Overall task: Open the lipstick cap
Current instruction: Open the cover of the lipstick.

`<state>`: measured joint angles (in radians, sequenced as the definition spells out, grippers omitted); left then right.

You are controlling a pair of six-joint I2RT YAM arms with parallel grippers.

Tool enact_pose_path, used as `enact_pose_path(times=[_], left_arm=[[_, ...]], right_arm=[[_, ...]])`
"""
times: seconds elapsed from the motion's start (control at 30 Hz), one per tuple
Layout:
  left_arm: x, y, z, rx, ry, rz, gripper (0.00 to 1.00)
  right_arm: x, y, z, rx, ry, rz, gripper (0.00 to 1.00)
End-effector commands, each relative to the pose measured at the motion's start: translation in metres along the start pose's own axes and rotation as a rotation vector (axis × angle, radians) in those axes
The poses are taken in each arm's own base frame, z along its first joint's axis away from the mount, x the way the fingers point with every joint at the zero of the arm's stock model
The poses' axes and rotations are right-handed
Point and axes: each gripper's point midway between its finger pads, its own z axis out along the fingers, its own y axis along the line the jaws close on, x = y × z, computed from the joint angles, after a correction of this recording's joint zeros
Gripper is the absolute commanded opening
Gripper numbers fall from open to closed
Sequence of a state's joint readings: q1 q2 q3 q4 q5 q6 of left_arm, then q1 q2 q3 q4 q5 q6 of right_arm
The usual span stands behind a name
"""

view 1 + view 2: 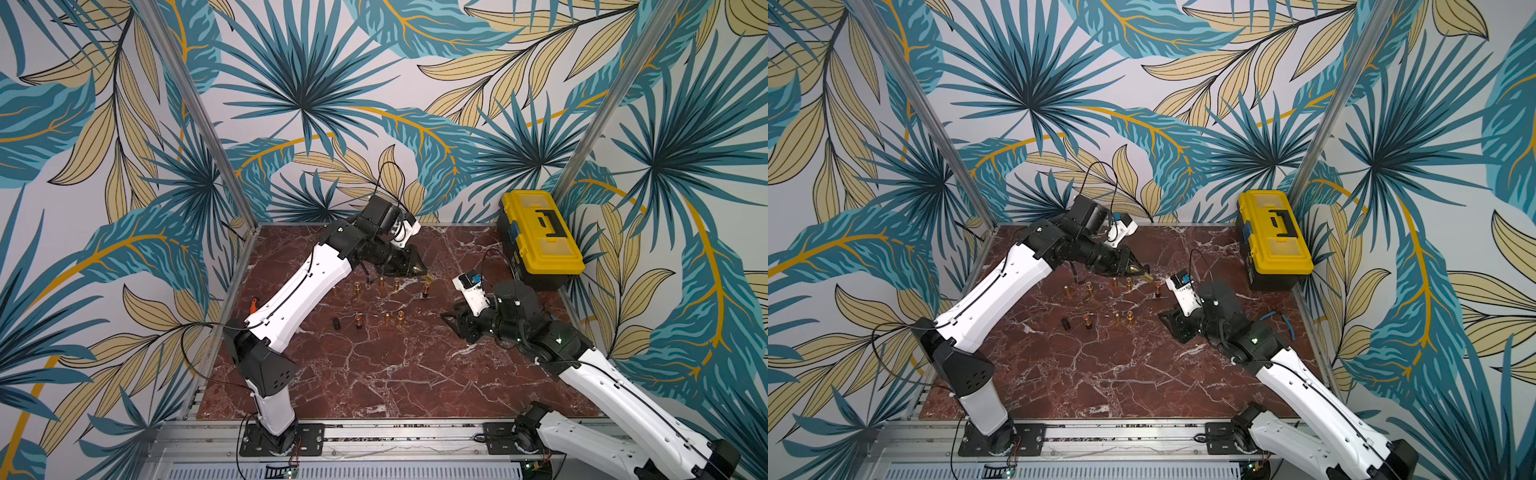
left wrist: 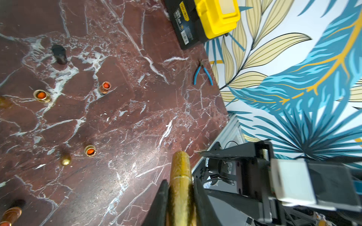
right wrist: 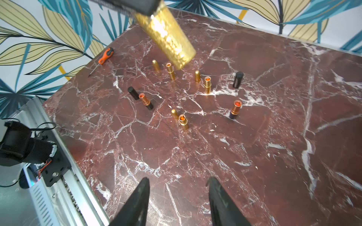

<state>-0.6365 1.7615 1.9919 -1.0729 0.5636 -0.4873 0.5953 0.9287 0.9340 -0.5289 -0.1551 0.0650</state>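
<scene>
My left gripper [image 2: 180, 181] is shut on a gold lipstick [image 2: 180, 168], which it holds in the air over the back middle of the marble table. The tube's free end sticks out past the fingertips, with a seam line round it close to them. Both top views show the gripper tip with the gold lipstick [image 1: 428, 276] [image 1: 1147, 275]. In the right wrist view the lipstick [image 3: 168, 37] hangs slanted overhead. My right gripper [image 3: 178, 180] is open and holds nothing. It is well above the table [image 1: 451, 322], to the right of the lipstick and apart from it.
Several opened lipsticks [image 3: 207, 84] and loose gold and black caps [image 3: 237, 79] stand on the table's middle [image 1: 357, 286]. A yellow toolbox [image 1: 540, 232] stands at the back right. An orange screwdriver [image 3: 103, 56] lies at the left edge, and blue pliers [image 2: 202, 73] lie at the right edge.
</scene>
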Motion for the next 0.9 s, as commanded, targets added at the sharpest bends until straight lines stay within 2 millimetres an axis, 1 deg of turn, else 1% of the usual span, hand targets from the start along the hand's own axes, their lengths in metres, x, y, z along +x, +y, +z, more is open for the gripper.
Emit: enact_pose_path(times=[0.0,0.07,0.17,0.27,0.4,0.6,0.67,0.8,0.83,0.87], left_arm=[[0.014,-0.012,-0.002,0.097,0.062,-0.021,0.18],[0.021,-0.016,-0.001,0.132,0.095,-0.036,0.18],[0.028,-0.013,0.002,0.139,0.119,-0.054,0.18],[0.033,-0.015,0.001,0.155,0.136,-0.062,0.18],[0.037,-0.017,0.0,0.166,0.145,-0.066,0.18],[0.04,-0.015,0.002,0.172,0.159,-0.073,0.18],[0.042,-0.014,0.003,0.172,0.165,-0.077,0.18],[0.041,-0.011,0.003,0.159,0.159,-0.076,0.17],[0.041,-0.011,0.003,0.159,0.158,-0.074,0.14],[0.04,-0.01,0.004,0.154,0.156,-0.075,0.09]], right_arm=[[-0.022,0.01,-0.002,-0.047,-0.069,-0.061,0.52],[-0.028,0.01,-0.001,-0.043,-0.078,-0.084,0.53],[-0.035,0.009,0.004,-0.034,-0.085,-0.115,0.53],[-0.043,0.012,0.009,-0.05,-0.088,-0.141,0.53],[-0.05,0.015,0.016,-0.071,-0.091,-0.159,0.53],[-0.055,0.017,0.028,-0.091,-0.083,-0.177,0.52],[-0.057,0.017,0.03,-0.09,-0.082,-0.178,0.5],[-0.057,0.018,0.033,-0.102,-0.073,-0.177,0.41],[-0.057,0.019,0.033,-0.103,-0.068,-0.178,0.38],[-0.057,0.018,0.033,-0.1,-0.067,-0.18,0.35]])
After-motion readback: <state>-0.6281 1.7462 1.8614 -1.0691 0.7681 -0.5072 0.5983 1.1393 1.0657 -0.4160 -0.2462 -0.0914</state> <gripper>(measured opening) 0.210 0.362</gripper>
